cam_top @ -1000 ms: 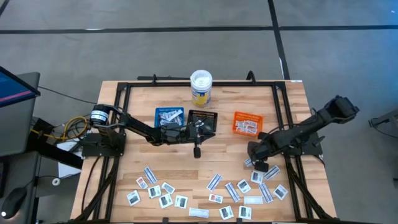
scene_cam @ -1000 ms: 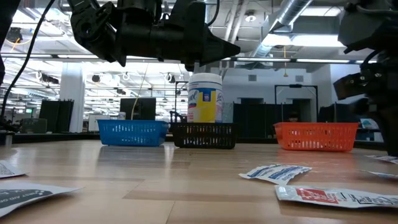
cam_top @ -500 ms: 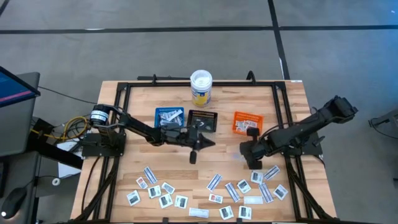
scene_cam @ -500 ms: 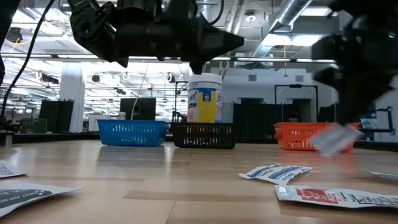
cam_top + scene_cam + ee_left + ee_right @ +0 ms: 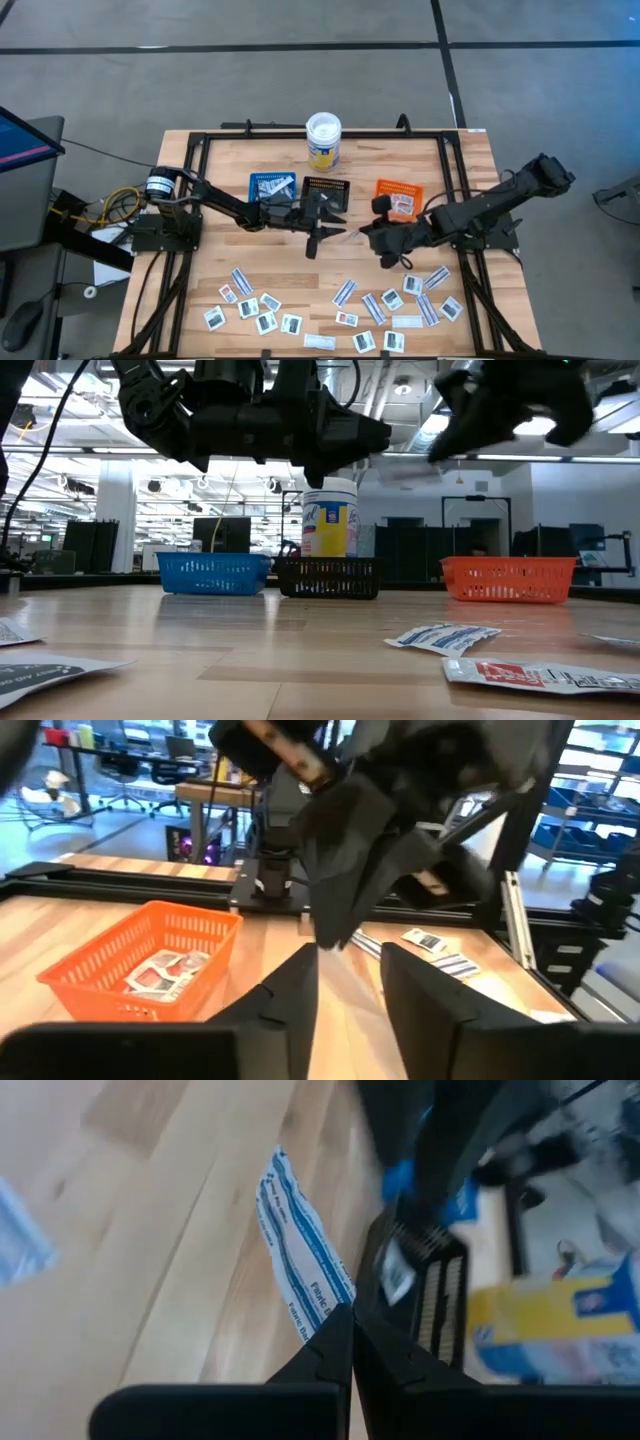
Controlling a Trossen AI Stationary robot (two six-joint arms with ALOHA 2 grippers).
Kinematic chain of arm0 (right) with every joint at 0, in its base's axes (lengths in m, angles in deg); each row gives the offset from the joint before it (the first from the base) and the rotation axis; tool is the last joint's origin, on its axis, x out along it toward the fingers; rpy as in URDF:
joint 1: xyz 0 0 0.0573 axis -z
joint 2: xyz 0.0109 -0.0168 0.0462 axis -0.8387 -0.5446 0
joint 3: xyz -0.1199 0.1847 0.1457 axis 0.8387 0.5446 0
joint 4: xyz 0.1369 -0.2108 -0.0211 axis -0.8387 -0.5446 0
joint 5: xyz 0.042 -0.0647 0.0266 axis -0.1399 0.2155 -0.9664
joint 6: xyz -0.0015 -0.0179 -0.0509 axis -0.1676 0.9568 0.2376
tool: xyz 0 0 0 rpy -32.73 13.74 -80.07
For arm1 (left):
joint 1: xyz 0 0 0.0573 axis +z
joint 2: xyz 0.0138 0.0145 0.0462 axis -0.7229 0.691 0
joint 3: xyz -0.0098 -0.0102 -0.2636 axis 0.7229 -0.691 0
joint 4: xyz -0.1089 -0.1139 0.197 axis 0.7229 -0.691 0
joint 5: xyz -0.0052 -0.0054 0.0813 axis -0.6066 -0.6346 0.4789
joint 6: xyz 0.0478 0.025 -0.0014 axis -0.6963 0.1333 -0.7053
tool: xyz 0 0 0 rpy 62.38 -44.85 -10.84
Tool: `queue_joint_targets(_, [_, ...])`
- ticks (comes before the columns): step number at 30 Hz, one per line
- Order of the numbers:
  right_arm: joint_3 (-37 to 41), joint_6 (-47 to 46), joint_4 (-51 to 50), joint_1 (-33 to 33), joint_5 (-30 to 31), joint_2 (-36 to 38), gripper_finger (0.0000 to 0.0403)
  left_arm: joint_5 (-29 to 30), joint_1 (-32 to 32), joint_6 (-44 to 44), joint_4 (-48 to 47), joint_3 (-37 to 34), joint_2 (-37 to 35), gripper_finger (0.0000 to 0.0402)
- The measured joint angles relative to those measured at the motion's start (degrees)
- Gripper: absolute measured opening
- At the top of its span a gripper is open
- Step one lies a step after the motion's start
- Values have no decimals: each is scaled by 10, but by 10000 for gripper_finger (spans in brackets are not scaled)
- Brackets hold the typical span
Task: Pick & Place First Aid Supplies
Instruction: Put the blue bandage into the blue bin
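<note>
While the left gripper (image 5: 322,231) hangs with fingers parted and empty beside the black tray (image 5: 327,192), the right gripper (image 5: 345,1320) pinches a narrow white-and-blue strip packet (image 5: 300,1280), flat with blue-striped edges and printed lettering, above the table (image 5: 470,160) near the orange tray (image 5: 398,199).

Blue (image 5: 213,573), black (image 5: 328,577) and orange baskets (image 5: 508,578) line the table (image 5: 300,650).

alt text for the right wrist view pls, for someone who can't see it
The right gripper is shut on a narrow white-and-blue packet, holding it in the air above the wooden table. Beyond it are the black tray and the blurred yellow-labelled tub.
</note>
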State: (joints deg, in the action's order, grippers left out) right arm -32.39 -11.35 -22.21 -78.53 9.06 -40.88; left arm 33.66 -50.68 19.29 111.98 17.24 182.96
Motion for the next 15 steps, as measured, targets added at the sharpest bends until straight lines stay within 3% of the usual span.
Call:
queue_joint_targets(7, [-1,35,74,15,50,-51,0,3,-1,6,-1,0,0,150])
queue_joint_targets(12, [0,59,87,22,126,-110,0,8,-1,6,-6,0,0,149])
queue_joint_targets(15, [-1,60,88,22,138,-121,0,32,0,4,-22,0,0,146])
